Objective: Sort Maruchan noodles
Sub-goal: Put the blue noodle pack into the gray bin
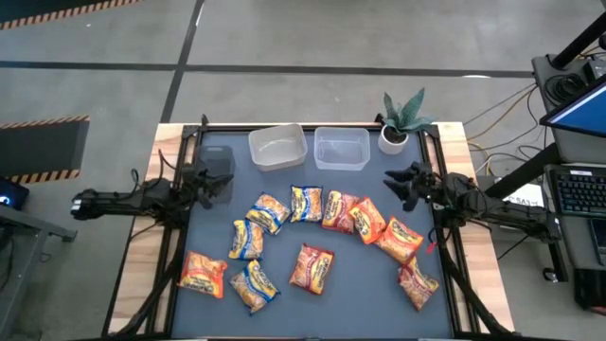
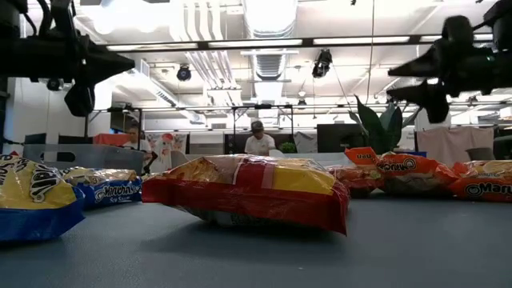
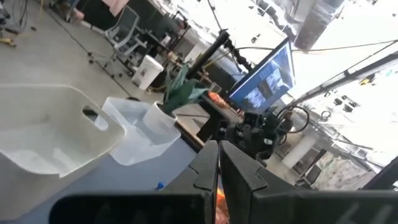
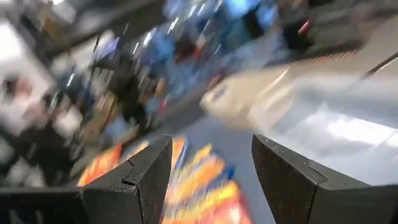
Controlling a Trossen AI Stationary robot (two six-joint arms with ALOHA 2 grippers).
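Note:
Several Maruchan noodle packets lie flat in an arc on the dark mat: yellow-and-blue ones (image 1: 306, 203) (image 1: 245, 239), red ones, and orange ones (image 1: 203, 273) (image 1: 400, 239). My left gripper (image 1: 210, 185) (image 3: 218, 171) hovers shut above the mat's left far part, clear of the packets. My right gripper (image 1: 396, 183) (image 4: 211, 180) hovers open above the mat's right far part, beyond the orange packets (image 4: 199, 186). Both hang high in the low view, the left gripper (image 2: 80, 96) and the right gripper (image 2: 420, 80).
Two clear plastic tubs (image 1: 277, 147) (image 1: 341, 149) stand side by side at the mat's far edge, with a darker tub (image 1: 217, 161) to their left. A potted plant (image 1: 400, 123) is at the far right corner. Bare mat (image 1: 360, 294) lies along the near edge.

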